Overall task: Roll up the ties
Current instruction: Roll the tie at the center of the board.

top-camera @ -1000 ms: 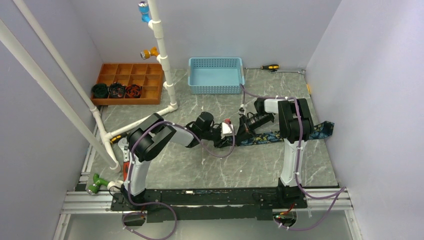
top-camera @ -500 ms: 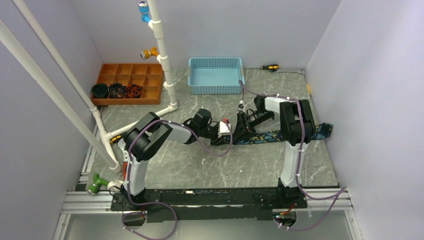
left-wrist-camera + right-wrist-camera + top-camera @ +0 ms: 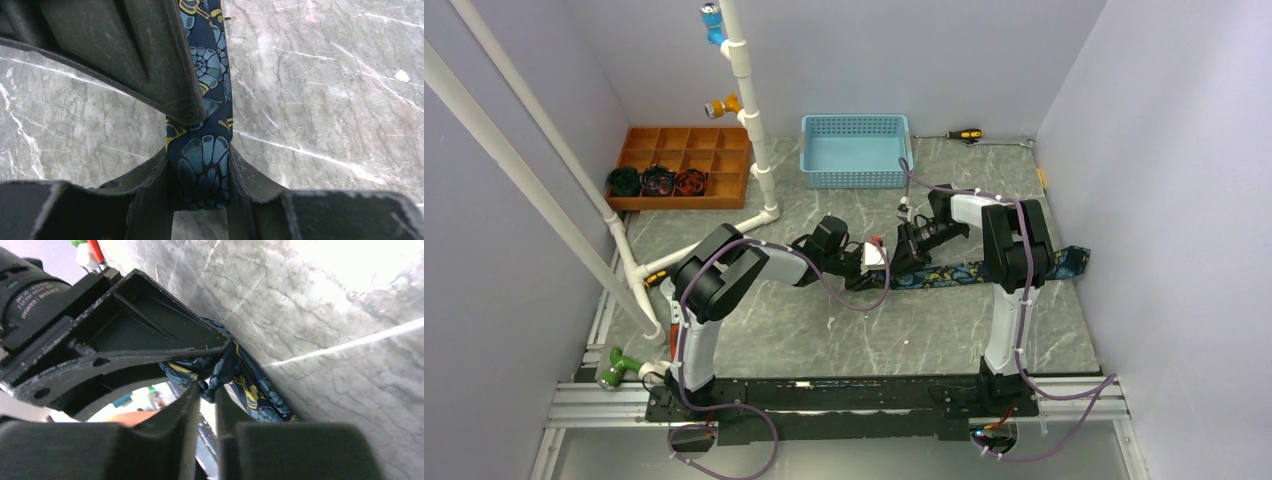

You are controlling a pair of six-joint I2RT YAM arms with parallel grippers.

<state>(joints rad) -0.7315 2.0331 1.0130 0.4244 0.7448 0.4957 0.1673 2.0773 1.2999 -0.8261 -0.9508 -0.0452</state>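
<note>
**Left gripper.** My left gripper (image 3: 198, 156) is closed down to a narrow gap on the long, narrow dark navy fabric necktie (image 3: 959, 272) with the blue and gold paisley print. The rolled-up end is held by its sides between both fingers, and the left wrist view shows this plainly.

**Right gripper.** My right gripper (image 3: 205, 392) has its jaws close together, with a bunched fold of the necktie at their tips. I cannot tell whether that fold is actually pinched (the tips themselves hide the contact).

**Position of the work.** The unrolled part of the necktie lies flat on the grey marbled tabletop (image 3: 824, 330). It runs from the two grippers at mid-table rightward past the right arm, and its wide end (image 3: 1074, 262) lies near the right wall.

**Change noted.** Compared with a second ago, the right gripper has moved slightly toward the far side and leftward, tighter against the left one. The wide end has slid a little on the tabletop.

**Assessment.** I judge this a re-grip to carry on the roll already begun. A coil already shows at the left gripper, and the length to its right is left to roll.
</note>
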